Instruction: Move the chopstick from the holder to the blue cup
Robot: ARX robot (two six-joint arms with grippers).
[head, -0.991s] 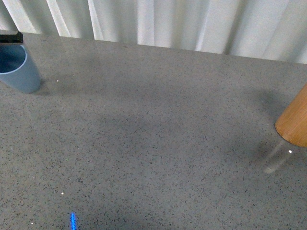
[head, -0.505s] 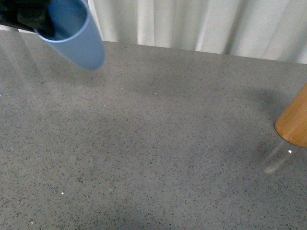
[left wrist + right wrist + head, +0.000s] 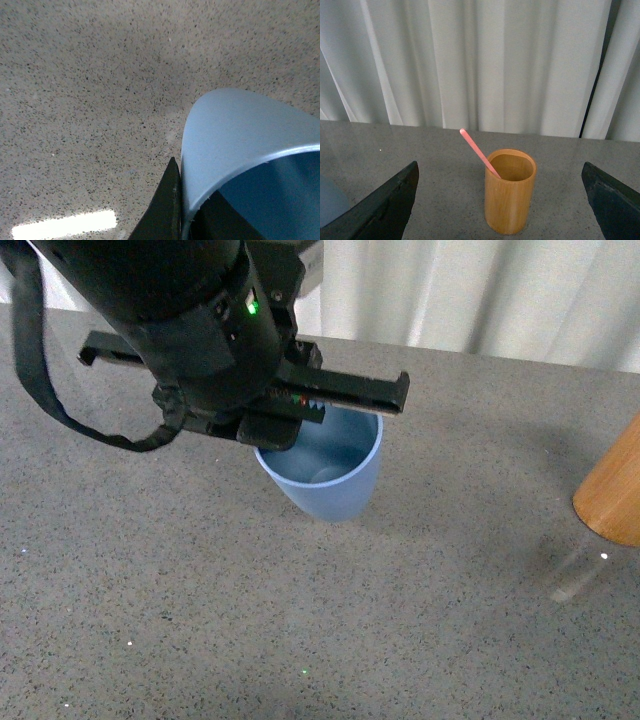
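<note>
My left gripper (image 3: 292,426) is shut on the rim of the pale blue cup (image 3: 325,480) near the middle of the table; the cup leans slightly. In the left wrist view the cup (image 3: 235,135) fills the corner, with one black finger (image 3: 167,205) outside its wall and one inside. The orange-brown holder (image 3: 510,192) stands upright ahead of my open right gripper (image 3: 500,170), between its two wide-apart fingers (image 3: 385,210). One pink chopstick (image 3: 479,152) leans out of it. The holder's edge also shows in the front view (image 3: 612,495).
The grey speckled table (image 3: 200,600) spreads all around. White curtains (image 3: 480,290) hang behind its far edge. My left arm's black body (image 3: 190,320) covers the far left. A sliver of the blue cup (image 3: 327,202) shows in the right wrist view.
The blue cup was at the far left, then was lifted tilted, and now is near the table's middle. My left arm has swung into view with it. The holder has not moved.
</note>
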